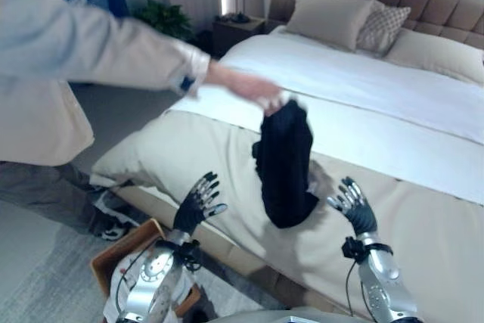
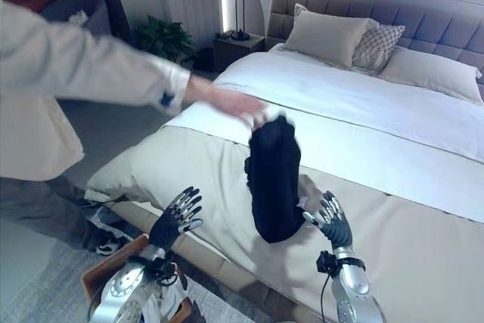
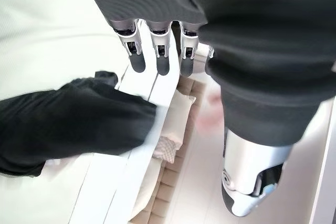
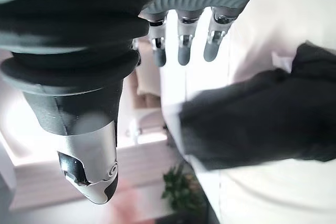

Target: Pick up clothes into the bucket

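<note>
Bed edge, black garment between open robot hands

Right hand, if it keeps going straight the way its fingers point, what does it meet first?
Probably the dark garment hanging from the person's hand: the right hand, fingers open, aims up and slightly left toward its lower edge. Depth is unclear; it could pass beside it over the bed.

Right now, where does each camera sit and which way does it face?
Left eye view: on the head, looking down at the bed, where a person's hand holds up a black garment; left hand and right hand are raised, open.
Right eye view: beside it, same scene.
Left wrist view: along the left hand's fingers toward the garment and pillows.
Right wrist view: along the right hand's fingers toward the garment and a plant.
Both wrist views share the garment.
</note>
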